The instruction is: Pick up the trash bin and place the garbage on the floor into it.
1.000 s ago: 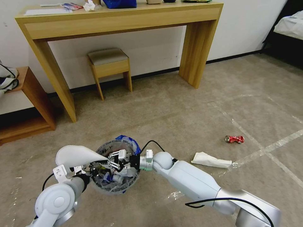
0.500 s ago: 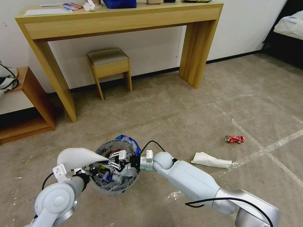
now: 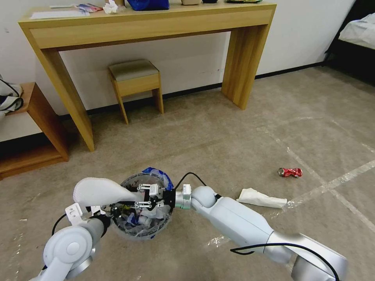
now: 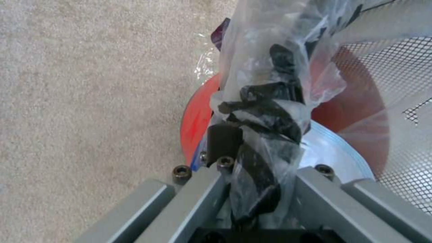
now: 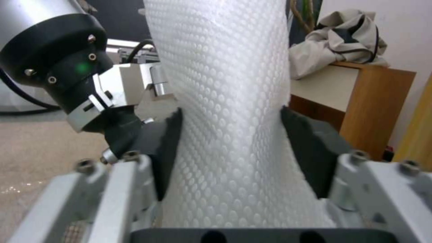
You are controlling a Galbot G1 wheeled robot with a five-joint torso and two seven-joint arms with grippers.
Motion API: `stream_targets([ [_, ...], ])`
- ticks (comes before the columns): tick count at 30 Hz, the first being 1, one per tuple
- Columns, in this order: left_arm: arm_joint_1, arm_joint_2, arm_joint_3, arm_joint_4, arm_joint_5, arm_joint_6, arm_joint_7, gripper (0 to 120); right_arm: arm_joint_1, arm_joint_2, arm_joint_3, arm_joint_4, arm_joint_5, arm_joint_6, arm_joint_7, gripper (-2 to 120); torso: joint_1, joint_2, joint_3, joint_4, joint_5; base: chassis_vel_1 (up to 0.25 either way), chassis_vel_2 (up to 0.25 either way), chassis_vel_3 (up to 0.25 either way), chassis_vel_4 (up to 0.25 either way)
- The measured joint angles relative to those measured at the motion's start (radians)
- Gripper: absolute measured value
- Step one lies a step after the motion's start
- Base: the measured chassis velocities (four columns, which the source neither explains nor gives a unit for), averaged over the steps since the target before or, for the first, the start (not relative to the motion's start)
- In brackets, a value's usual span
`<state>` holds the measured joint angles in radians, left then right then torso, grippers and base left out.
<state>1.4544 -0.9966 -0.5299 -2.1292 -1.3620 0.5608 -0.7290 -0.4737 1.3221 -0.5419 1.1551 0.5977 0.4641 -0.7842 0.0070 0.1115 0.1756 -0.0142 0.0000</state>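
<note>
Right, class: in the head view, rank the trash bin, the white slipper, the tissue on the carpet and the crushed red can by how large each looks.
1. trash bin
2. slipper, though it sits nearer the camera, so this is less sure
3. tissue
4. can, plainly smallest

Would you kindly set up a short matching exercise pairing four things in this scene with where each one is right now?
Things:
1. slipper
2. trash bin
3. crushed red can
4. stool

Places:
A. under the wooden desk
B. on the floor beside a tape line
C. between the pads of the right gripper, lying across the bin's mouth
D. gripped at its bag-lined rim by the left gripper

Pairs: 1-C, 2-D, 3-B, 4-A
</note>
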Motion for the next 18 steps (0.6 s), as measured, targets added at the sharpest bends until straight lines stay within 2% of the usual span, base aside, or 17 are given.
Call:
stream_targets([
  [2,0.000,0.000,0.001,0.000,0.000,0.000,0.000,0,-0.003,-0.008,0.002,0.004,0.000,0.000,-0.001,74,0.000,0.000,0.000,0.0000,0.0000,0.000,0.000,0.000,0.000],
  [5,-0.001,0.000,0.001,0.000,0.000,0.000,-0.001,0,-0.005,-0.011,0.003,0.006,-0.001,0.000,-0.002,79,0.000,0.000,0.000,0.0000,0.0000,0.000,0.000,0.000,0.000],
  [7,-0.002,0.001,0.001,0.001,0.000,0.000,-0.002,0,-0.007,-0.019,0.005,0.011,-0.004,0.000,-0.005,90,0.000,0.000,0.000,0.0000,0.0001,0.000,0.000,0.000,0.000],
  [18,-0.005,0.005,0.002,0.003,-0.003,-0.001,-0.007,0,0.006,-0.051,0.010,0.036,0.003,0.000,0.000,93,0.000,0.000,0.000,0.0000,0.0001,0.000,0.000,0.000,0.000],
])
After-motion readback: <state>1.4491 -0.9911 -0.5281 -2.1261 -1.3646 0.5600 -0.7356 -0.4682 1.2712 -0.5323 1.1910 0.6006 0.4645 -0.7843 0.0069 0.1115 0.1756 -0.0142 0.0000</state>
